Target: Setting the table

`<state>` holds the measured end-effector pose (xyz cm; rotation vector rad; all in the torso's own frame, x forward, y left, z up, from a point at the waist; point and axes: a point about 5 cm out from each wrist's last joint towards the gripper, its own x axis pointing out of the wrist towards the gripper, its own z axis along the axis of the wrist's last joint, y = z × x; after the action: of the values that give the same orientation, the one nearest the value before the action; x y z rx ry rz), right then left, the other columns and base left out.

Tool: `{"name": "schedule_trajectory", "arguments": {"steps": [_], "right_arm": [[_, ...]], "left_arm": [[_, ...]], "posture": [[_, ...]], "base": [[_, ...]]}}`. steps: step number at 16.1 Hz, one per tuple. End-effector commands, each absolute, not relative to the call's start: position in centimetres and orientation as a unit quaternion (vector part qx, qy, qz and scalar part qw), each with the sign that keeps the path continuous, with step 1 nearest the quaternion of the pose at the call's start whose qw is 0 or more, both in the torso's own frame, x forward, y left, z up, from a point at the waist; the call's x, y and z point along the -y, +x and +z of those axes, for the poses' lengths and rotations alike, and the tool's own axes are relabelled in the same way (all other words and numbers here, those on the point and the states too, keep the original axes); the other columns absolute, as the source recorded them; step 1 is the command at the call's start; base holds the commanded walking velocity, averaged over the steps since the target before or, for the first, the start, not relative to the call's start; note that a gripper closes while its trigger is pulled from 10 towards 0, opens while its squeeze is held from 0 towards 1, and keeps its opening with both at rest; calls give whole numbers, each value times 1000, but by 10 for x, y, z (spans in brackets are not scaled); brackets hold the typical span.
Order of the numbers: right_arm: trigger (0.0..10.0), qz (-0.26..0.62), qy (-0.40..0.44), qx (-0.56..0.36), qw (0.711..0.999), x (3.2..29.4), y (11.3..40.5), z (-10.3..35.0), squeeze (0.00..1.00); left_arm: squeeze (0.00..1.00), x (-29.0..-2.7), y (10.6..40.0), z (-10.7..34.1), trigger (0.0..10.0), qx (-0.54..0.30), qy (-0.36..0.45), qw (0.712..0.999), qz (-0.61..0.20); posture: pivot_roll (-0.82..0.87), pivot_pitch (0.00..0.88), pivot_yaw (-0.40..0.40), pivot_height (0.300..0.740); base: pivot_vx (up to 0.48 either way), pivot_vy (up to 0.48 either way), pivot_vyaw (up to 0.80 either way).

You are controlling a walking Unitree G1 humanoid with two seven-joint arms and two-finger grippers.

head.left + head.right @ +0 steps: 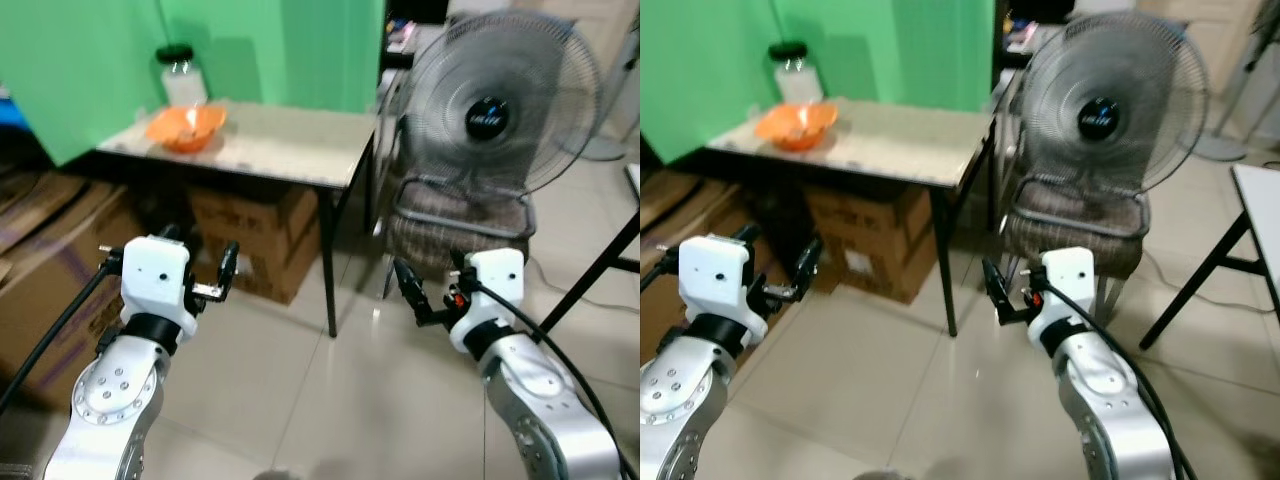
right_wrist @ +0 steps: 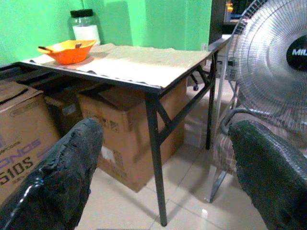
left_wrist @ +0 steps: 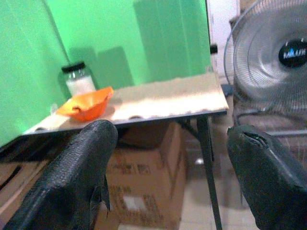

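Observation:
An orange bowl (image 1: 186, 127) sits near the far left corner of a low table (image 1: 300, 150) covered with a beige cloth. A small utensil handle pokes out of the bowl (image 2: 67, 50). Behind the bowl stands a glass jar (image 1: 180, 75) with a black lid. My left gripper (image 1: 200, 258) is raised in front of the table, well short of it, open with nothing between its fingers (image 3: 72, 177). At the same height, off the table's right corner, my right gripper (image 1: 430, 285) is also open and empty, its fingers (image 2: 62, 177) spread wide.
Cardboard boxes (image 1: 255, 235) are stacked under and left of the table. A large grey fan (image 1: 495, 110) rests on a chair (image 1: 460, 225) to the table's right. A green backdrop (image 1: 280, 45) hangs behind. A second table's edge (image 1: 1260, 215) is at far right. Tiled floor lies below.

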<state>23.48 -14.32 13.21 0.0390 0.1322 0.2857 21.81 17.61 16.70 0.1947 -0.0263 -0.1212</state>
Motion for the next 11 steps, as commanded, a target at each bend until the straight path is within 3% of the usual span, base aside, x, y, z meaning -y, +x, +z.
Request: {"name": "schedule_trajectory", "arguments": {"steps": [1,4,11], "right_arm": [[10000,164,28,-46,985,135,237,141,1000],[10000,175,35,-46,983,128,241,140,1000],[10000,209,47,-43,976,120,246,145,1000]], "left_arm": [[0,-177,219,168,10000,13,100,993,-64],[0,-180,218,169,10000,13,103,993,-63],[0,-182,215,170,10000,10,101,993,-63]], "posture": [[50,0,43,740],[72,0,30,740],[80,0,24,740]], "base": [[307,0,800],[312,0,800],[317,0,0]]}}
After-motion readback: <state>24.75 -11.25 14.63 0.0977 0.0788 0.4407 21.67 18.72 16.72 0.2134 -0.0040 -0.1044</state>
